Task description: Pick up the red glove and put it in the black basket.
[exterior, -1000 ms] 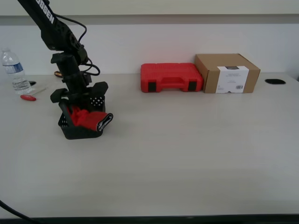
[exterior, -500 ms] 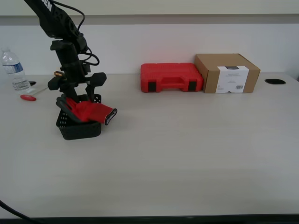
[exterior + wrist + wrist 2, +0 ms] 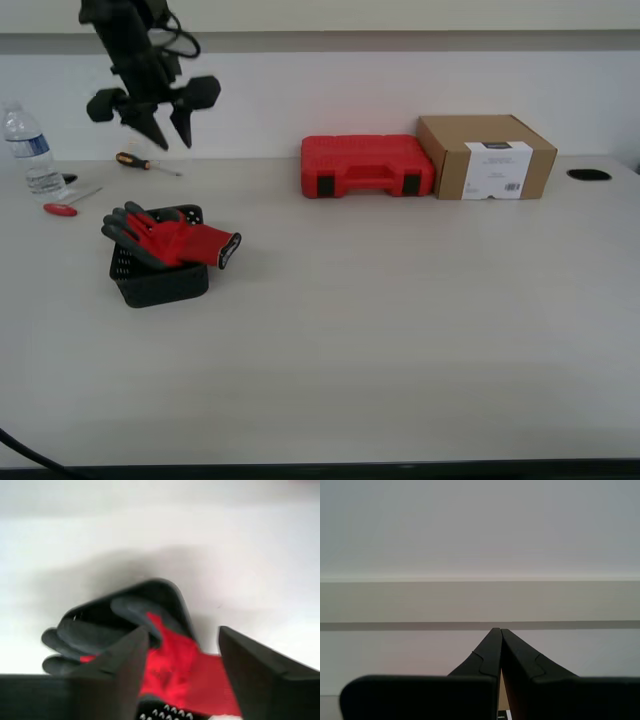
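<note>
The red glove [image 3: 178, 241] lies across the top of the black basket [image 3: 160, 285] toward the exterior view's left. Its dark fingers stick out over one end and its black-edged cuff over the other. My first gripper [image 3: 170, 135] hangs open high above and behind the basket, holding nothing. The first wrist view looks down between the spread fingers of that gripper [image 3: 182, 630] onto the glove [image 3: 170, 665] and the basket [image 3: 167, 595]. My second gripper [image 3: 500, 630] is shut on nothing and faces a bare wall; it does not show in the exterior view.
A red plastic case [image 3: 367, 165] and a cardboard box [image 3: 487, 155] stand at the table's back. A water bottle [image 3: 28, 150], a small red-handled tool [image 3: 60, 209] and a screwdriver [image 3: 140, 162] lie at the exterior view's far left.
My first gripper let go of the glove and rose well above the basket. The glove stayed lying across the basket, which shifted slightly toward the exterior view's left.
</note>
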Tool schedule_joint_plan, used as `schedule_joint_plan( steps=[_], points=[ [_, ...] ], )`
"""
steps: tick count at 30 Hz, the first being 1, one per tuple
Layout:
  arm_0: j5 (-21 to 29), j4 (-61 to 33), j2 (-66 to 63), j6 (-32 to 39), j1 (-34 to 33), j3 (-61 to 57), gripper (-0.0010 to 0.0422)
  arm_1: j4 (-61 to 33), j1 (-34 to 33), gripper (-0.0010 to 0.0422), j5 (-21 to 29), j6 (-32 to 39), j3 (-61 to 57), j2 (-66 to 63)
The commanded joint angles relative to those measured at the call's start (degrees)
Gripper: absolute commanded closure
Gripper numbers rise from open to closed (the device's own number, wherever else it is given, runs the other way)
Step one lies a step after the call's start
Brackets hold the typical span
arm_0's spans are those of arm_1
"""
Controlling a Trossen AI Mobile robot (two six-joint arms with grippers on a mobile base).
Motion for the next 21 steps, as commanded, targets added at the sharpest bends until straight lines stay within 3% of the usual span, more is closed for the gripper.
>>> schedule_joint_plan(
  steps=[1,4,6,9,13,14,18,20,21],
  points=[
    [0.0,-0.5,0.0,0.2,0.0,0.1,0.0412,1.5,-0.1,0.0325,2.5,0.6,0.0,-6.0],
    [0.0,-0.9,0.0,0.1,0.0,0.1,0.0412,3.1,-0.2,0.0419,2.8,2.3,0.0,-12.7],
    [0.0,-0.9,0.0,0.2,0.0,0.1,0.0412,4.2,-0.2,0.0374,0.6,3.2,0.0,-16.7],
    [0.0,-0.9,0.0,0.2,0.0,0.1,0.0412,1.4,-0.3,0.0248,-0.2,3.0,0.0,-20.6],
    [0.0,-1.1,0.0,0.2,0.0,0.0,0.0412,2.9,-0.3,0.0011,-0.3,3.0,0.0,-25.2],
    [0.0,-1.1,0.0,0.2,0.0,0.1,0.0412,2.9,-0.2,0.0007,-0.3,3.2,0.0,-25.9],
    [0.0,-1.2,0.0,0.2,0.0,0.1,0.0412,3.4,-0.3,0.0207,-0.3,3.1,0.0,-26.3],
    [0.0,-1.4,0.0,0.2,0.0,0.1,0.0412,3.4,-0.3,0.0353,-0.3,3.1,0.0,-26.2],
    [0.0,-1.4,0.0,0.2,0.0,0.1,0.0412,3.4,-0.3,0.0387,-0.3,3.1,0.0,-26.2]
  ],
)
